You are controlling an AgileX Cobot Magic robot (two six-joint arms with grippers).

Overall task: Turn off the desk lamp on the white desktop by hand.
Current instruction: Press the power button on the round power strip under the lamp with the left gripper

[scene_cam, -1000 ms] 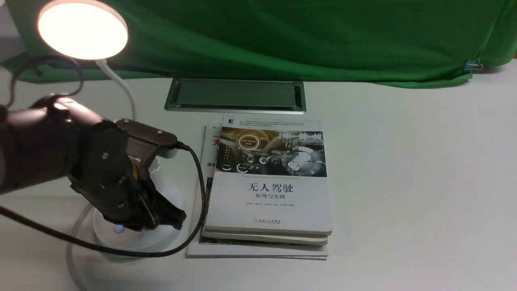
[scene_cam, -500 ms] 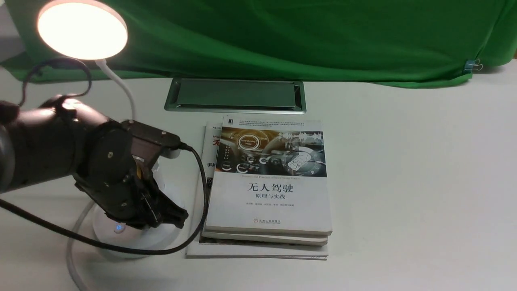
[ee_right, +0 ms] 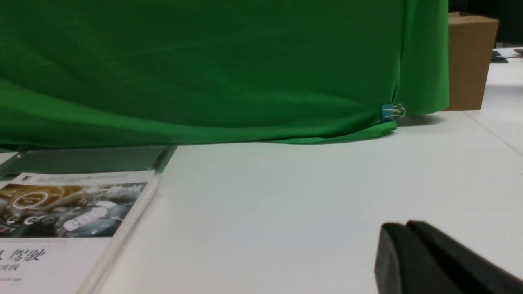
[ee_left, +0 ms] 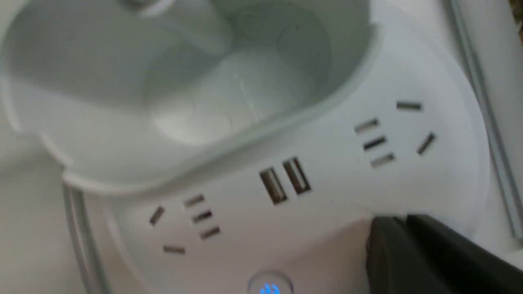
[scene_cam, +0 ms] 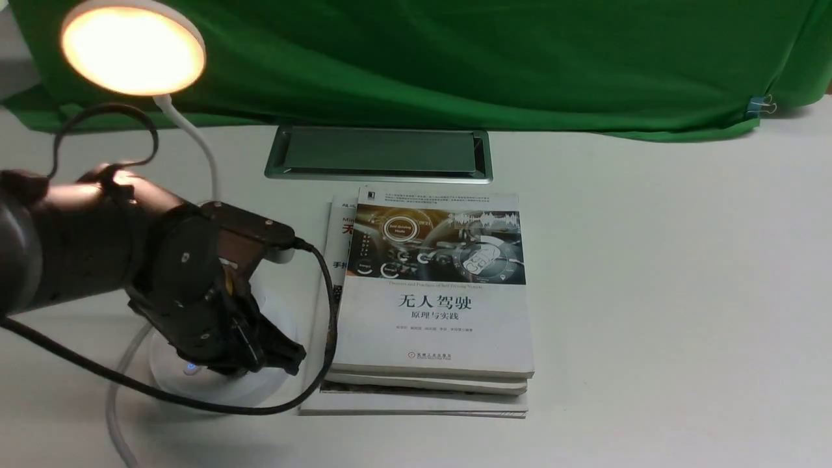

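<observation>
The desk lamp stands at the left of the white desktop point(scene_cam: 650, 292). Its round disc head point(scene_cam: 133, 49) glows orange, and its thin neck point(scene_cam: 201, 149) curves down behind my left arm. My left gripper point(scene_cam: 289, 357), dark and bulky, is shut and empty, with its tips low over the lamp's round base point(scene_cam: 214, 387). A blue-lit button point(scene_cam: 190, 368) shows beside it. In the left wrist view the shut fingertips point(ee_left: 402, 222) hang over the base point(ee_left: 327, 171), near the blue button point(ee_left: 269, 288), the sockets and the cup holder point(ee_left: 184, 81). My right gripper point(ee_right: 402, 228) is shut and empty, raised over bare desktop.
A stack of books point(scene_cam: 435, 292) lies right of the lamp base. The silver cable hatch point(scene_cam: 380, 153) sits behind it. The green cloth point(scene_cam: 455, 58) hangs along the back. A black cable point(scene_cam: 325, 292) loops from my left wrist round the base. A cardboard box point(ee_right: 470, 61) stands beyond the cloth.
My left gripper has shifted slightly right and down towards the lamp base. The lamp head's glow looks dimmer and more orange than before.
</observation>
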